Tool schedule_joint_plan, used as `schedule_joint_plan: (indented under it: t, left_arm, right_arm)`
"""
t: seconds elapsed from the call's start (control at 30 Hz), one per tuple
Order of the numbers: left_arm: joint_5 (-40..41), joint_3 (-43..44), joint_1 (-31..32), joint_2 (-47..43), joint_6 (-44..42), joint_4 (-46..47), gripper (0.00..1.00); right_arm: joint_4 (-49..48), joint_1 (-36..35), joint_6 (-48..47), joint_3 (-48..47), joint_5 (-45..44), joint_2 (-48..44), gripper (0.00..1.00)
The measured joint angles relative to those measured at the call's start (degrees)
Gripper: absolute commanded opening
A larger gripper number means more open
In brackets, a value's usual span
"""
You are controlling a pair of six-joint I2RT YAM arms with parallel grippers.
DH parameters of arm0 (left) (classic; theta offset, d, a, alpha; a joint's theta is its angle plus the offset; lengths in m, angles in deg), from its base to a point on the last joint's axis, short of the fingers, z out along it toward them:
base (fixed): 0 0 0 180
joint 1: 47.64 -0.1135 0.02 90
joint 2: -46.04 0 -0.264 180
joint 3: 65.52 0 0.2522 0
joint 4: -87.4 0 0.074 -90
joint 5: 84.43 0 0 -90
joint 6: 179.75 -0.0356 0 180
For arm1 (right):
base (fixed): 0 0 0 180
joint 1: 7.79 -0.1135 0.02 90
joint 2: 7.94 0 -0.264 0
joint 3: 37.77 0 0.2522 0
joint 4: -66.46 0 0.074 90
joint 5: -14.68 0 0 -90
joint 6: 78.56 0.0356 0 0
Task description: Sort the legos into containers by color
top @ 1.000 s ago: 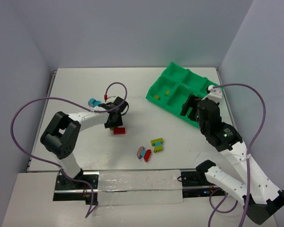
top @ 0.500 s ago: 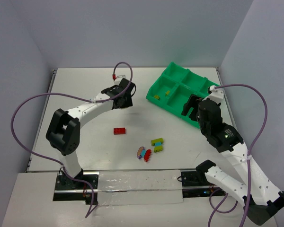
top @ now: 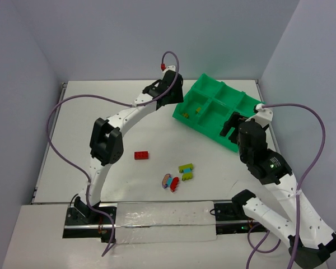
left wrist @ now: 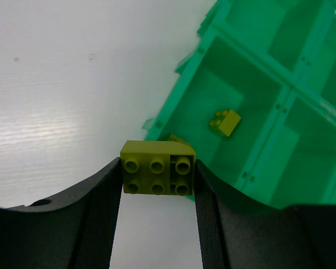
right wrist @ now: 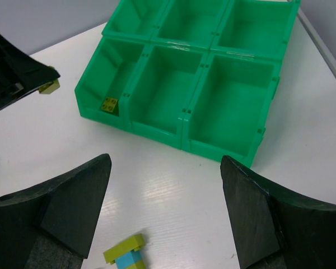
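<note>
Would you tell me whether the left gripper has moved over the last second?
Yes: the left gripper, from beside the red brick, went up and right in the top view to the green tray, at its left edge.

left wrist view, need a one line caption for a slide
Left gripper holds an olive-yellow lego by the green tray, which already has a matching brick inside.

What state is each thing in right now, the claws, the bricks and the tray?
Left claw: shut on olive brick.
Right claw: open, empty.
Green tray: olive bricks in one corner compartment.
Red brick: loose on table.
Brick cluster: loose on table, unsorted.
</note>
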Motion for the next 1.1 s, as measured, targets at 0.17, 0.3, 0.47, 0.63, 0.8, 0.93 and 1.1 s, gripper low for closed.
schedule_joint_plan:
  t: [0.17,0.3,0.47,0.63,0.8,0.93,1.1]
  left_arm:
    - [-3.69,7.35,0.07,6.76,-1.12,1.91,0.38]
    - [-6.71,11.10,0.14,10.51,-1.31,3.73,0.41]
    - [-9.35,12.78,0.31,13.88,-1.16,6.62,0.68]
    - [-11.03,13.69,0.33,15.95,-0.62,7.27,0.84]
    - [-12.04,13.85,0.34,16.03,-0.27,7.41,0.85]
    - [-12.43,12.22,0.34,14.62,-0.20,7.18,0.83]
    - [-9.09,-0.67,0.33,3.24,-0.91,5.51,0.83]
  right_arm:
    - [0.25,0.00,0.36,-0.02,-1.07,0.30,0.86]
    - [0.25,0.00,0.42,-0.02,-1.35,1.31,0.86]
    - [0.21,0.00,0.28,-0.02,-1.39,2.91,0.86]
    - [0.04,0.00,0.17,-0.02,-1.24,3.94,0.86]
    - [-0.23,0.00,-0.03,-0.02,-0.60,5.01,0.86]
    - [-0.33,0.00,-0.09,-0.06,0.09,5.70,0.86]
    - [0.87,0.00,-0.26,-2.02,0.60,6.91,0.86]
